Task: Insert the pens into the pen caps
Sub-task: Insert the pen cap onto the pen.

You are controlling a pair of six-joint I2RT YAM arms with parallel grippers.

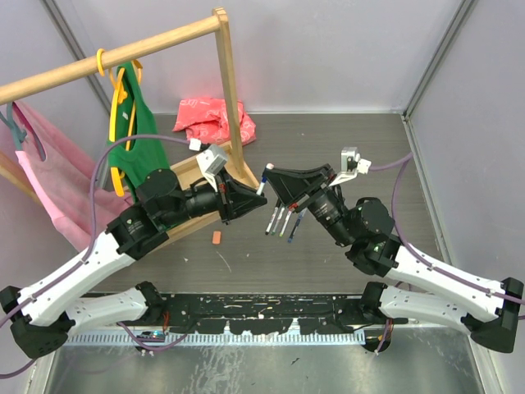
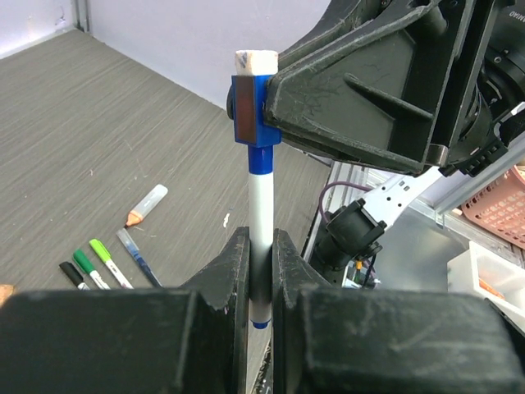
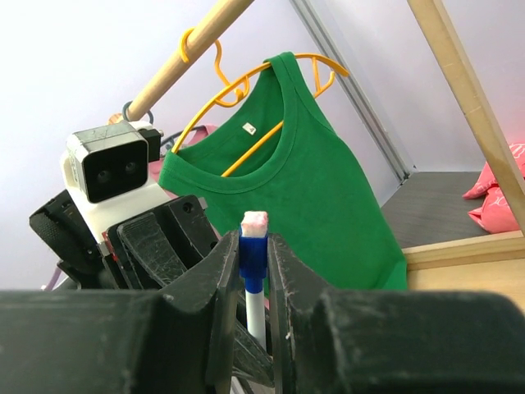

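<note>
While the work is happening in mid-air above the table (image 1: 344, 131), the left gripper (image 2: 261, 246) is clamping the white barrel of a pen (image 2: 261, 193) upright. The right gripper (image 3: 254, 246) is pinching the blue cap (image 2: 254, 111) sitting on that pen's upper end. The cap is looking at least partly on. Pushing straight along the barrel, with firm grips and no sideways tilt, is probably what is needed to seat it. Below, other pens (image 2: 98, 267) are lying loose on the table, well apart from the pair. At the right edge of the left wrist view, a pink basket (image 2: 500, 201) and a white box (image 2: 463, 267) are showing. The box is holding something orange, too small to identify, and the basket's inside is staying hidden.
</note>
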